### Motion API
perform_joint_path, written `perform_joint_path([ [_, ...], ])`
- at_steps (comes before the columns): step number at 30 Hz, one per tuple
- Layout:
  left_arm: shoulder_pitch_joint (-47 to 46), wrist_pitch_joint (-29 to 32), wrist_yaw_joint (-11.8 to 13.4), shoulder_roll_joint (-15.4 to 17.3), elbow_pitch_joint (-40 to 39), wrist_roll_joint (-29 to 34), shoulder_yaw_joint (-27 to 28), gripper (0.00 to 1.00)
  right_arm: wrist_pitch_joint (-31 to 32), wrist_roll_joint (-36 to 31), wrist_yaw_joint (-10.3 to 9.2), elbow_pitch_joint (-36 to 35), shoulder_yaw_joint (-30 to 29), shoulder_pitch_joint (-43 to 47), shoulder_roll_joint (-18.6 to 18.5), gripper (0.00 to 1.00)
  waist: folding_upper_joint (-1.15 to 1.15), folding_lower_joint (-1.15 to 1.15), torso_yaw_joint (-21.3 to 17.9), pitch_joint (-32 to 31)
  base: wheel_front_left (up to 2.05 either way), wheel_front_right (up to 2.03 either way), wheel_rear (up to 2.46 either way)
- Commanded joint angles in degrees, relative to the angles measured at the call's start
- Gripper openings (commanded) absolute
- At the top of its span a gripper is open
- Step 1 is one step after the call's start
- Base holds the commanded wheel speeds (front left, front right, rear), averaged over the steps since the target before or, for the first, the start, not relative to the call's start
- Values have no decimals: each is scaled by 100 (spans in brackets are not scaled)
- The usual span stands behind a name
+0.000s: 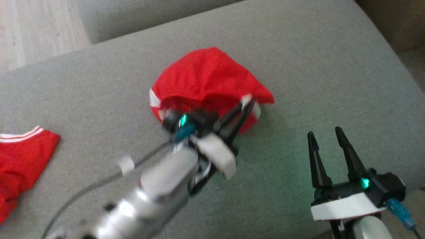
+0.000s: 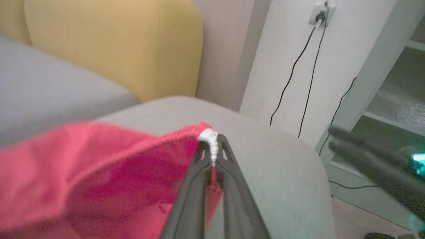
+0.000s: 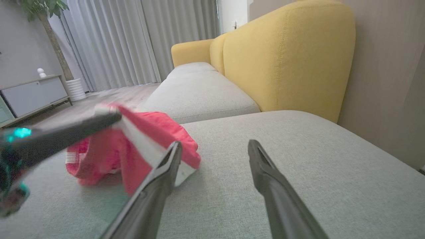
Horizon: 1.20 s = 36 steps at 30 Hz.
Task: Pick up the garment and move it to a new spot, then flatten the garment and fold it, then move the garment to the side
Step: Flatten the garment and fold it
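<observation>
A crumpled red garment [image 1: 206,76] with white trim lies on the grey sofa cushion [image 1: 298,66]. My left gripper [image 1: 249,102] is shut on its near right edge. The left wrist view shows the two fingers pinching the white-trimmed hem [image 2: 209,137], with the red cloth [image 2: 99,166] pulled up to their left. My right gripper [image 1: 327,132] stands open to the right of the garment, apart from it, with nothing between its fingers. In the right wrist view the garment [image 3: 146,132] sits just left of the open right gripper [image 3: 215,146], and one left fingertip [image 3: 111,118] grips the cloth.
A second red piece with white trim [image 1: 23,156] lies at the cushion's left edge. A yellow sofa back [image 3: 285,56] rises behind the cushions. Wooden floor [image 1: 33,30] shows at the far left. Black cables [image 2: 298,66] hang on the wall beside the sofa.
</observation>
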Motion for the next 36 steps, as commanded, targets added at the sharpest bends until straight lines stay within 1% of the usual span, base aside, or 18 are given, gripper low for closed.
perform_joint_path([
  [1, -716, -52, -40, -6, -275, -28, 118, 0, -21, -30, 26, -157, 136, 31, -37, 100, 0, 0, 15, -172, 0, 0, 0],
  [4, -1441, 2, -105, -6, -372, -140, 146, 0, -21, -66, 26, -138, 138, 126, -37, 100, 0, 0, 56, -390, 0, 0, 0],
  [7, -2184, 59, -143, -6, -196, -137, 239, 0, -21, -120, 26, -124, 144, 231, -37, 100, 0, 0, 137, -600, 0, 0, 0],
  [9, -2511, 94, -169, 18, -10, -159, 313, 0, -21, -148, 26, -119, 134, 299, -37, 100, 0, 0, 202, -732, 0, 0, 0],
  [11, -2642, 155, -196, 112, 122, -224, 336, 0, -21, -159, 26, -134, 95, 353, -37, 100, 0, 0, 285, -824, 0, 0, 0],
  [15, -2415, 259, -225, 441, 380, -295, 205, 0, -21, -167, 26, -190, -10, 470, -37, 100, 0, 0, 565, -886, 0, 0, 0],
  [16, -2091, 304, -237, 579, 461, -459, 145, 0, -21, -184, 26, -195, -26, 514, -37, 100, 0, 0, 743, -854, 0, 0, 0],
  [21, -1427, 298, -252, 954, 446, -825, -45, 0, -21, -181, 26, -206, -88, 441, -37, 100, 0, 0, 1175, -577, 0, 0, 0],
  [25, -1279, 220, -254, 1233, 356, -1047, -189, 0, -21, -65, 26, -71, -253, 250, -37, 100, 0, 0, 1437, -361, 0, 0, 0],
  [26, -1289, 194, -254, 1278, 344, -1091, -202, 0, -21, 45, 26, 21, -405, 186, -37, 100, 0, 0, 1489, -314, 0, 0, 0],
  [27, -1289, 194, -254, 1278, 344, -1091, -202, 0, -21, 45, 26, 21, -405, 186, -37, 100, 0, 0, 1489, -314, 0, 0, 0],
  [28, -1313, 164, -254, 1312, 326, -1124, -215, 0, -21, 97, 26, 107, -543, 94, -37, 100, 0, 0, 1541, -268, 0, 0, 0],
  [32, -1438, 82, -255, 1409, 240, -1222, -303, 0, -21, -96, 26, 592, -792, -368, -37, 100, 0, 0, 1692, -103, 0, 0, 0],
  [36, -1552, 24, -255, 1438, 202, -1289, -405, 0, -21, -444, 26, 1397, -864, -977, -45, 100, 0, 0, 1785, 25, 0, 0, 0],
])
